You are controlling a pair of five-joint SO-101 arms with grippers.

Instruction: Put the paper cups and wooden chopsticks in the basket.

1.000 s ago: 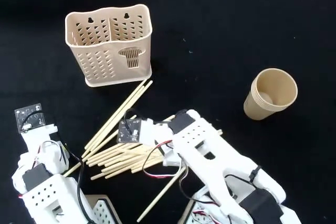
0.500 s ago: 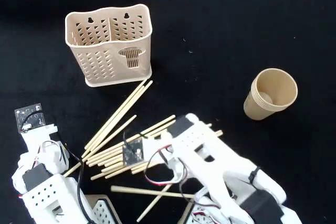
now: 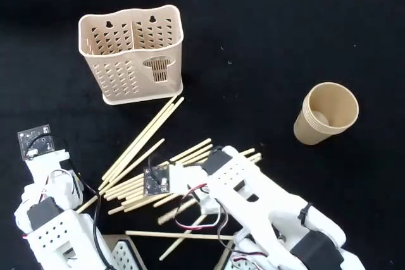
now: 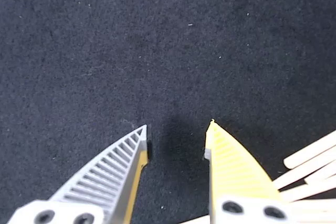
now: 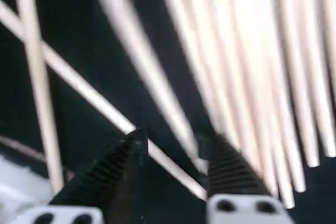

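Shifting across the wooden chopsticks (image 3: pixel 142 184), the right gripper (image 5: pixel 176 137) has scattered them, its jaws part-open and clamping nothing. The left gripper (image 4: pixel 178 126) is part-open, empty; no pick is secured yet.

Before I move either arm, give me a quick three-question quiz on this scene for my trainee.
1. True or false: the paper cups already stand inside the basket.
2. What is the right pincer poised over? A) the wooden chopsticks B) the paper cups C) the basket
3. Fill in: the left pincer is ____ (open or shut), with nothing between its fingertips.

Key: 1 false, the cups stand on the table far to one side of the basket; 2 A; 3 open.
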